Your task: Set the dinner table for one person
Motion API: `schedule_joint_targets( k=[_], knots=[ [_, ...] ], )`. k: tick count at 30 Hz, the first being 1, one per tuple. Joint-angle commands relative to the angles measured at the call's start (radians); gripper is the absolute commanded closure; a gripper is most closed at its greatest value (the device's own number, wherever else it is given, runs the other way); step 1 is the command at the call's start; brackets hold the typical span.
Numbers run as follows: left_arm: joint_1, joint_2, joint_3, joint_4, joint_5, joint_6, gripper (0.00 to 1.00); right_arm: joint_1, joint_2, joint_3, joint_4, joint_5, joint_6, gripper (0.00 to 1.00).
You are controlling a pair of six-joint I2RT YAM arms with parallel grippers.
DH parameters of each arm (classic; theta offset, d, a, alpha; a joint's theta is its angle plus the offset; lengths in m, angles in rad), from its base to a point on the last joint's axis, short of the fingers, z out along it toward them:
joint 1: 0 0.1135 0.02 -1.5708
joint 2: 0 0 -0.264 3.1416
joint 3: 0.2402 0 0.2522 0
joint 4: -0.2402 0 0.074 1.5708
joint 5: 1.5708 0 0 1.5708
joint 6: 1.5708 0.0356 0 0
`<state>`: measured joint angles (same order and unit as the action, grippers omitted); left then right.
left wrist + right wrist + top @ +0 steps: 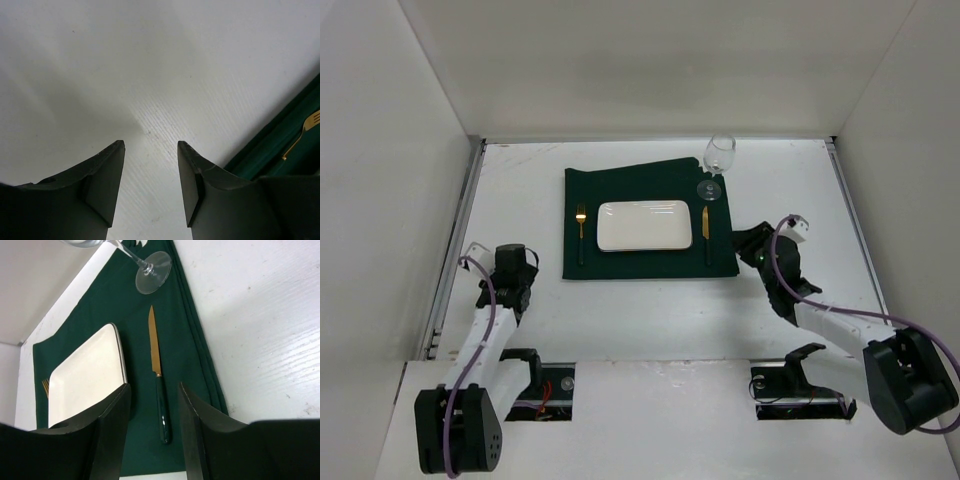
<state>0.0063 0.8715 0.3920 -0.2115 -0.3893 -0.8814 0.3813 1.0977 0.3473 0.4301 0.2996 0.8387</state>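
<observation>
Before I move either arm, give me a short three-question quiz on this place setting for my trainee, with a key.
1. True or false: the gold-bladed knife with a dark green handle lies left of the white rectangular ceramic plate.
2. Where does the clear stemmed wine glass stand? A) on the plate; B) at the far right corner of the dark green cloth placemat; C) off the placemat entirely.
3. Fill in: the left gripper and the right gripper each hold ____.
Key: 1 false; 2 B; 3 nothing.
</observation>
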Motion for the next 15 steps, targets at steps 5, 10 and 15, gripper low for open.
schedule_joint_targets(
  k=[5,10,15],
  knots=[
    [-0.007,0.043,0.018,0.096,0.033,-0.008,0.56,0.0,-0.009,0.001,0.078,0.009,0.022,0.51],
    [-0.009,0.046,0.004,0.127,0.041,-0.008,0.57,0.0,0.007,0.004,0.082,0.007,0.02,0.5],
    [-0.016,0.066,0.002,0.141,0.043,-0.001,0.59,0.001,0.033,0.018,0.091,-0.016,0.011,0.5]
  ],
)
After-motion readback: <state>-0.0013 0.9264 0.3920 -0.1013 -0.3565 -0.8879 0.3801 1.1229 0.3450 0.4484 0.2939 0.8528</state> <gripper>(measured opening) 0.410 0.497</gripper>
